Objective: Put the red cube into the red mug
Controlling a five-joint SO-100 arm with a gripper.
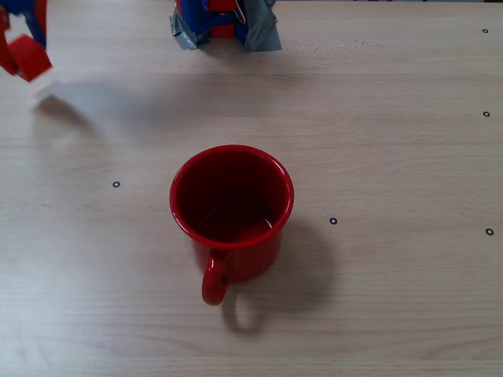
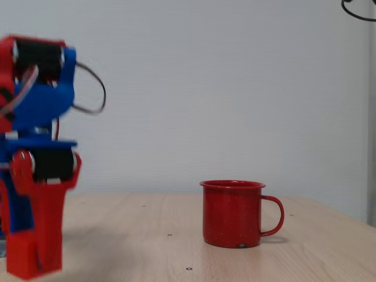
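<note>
Pincer (image 1: 22, 59) pinches the red cube (image 1: 30, 56), lifted above the table (image 1: 393, 298). Well apart from it, toward the middle of the table, the red mug (image 1: 231, 212) stands upright, its handle turned away from the pincer.

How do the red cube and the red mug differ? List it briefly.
The red cube is small and boxy; the red mug is far bigger and round, with a handle. The cube looks gripped in the hand at the top-left edge; the mug stands free, upright and empty. Both are red.
</note>
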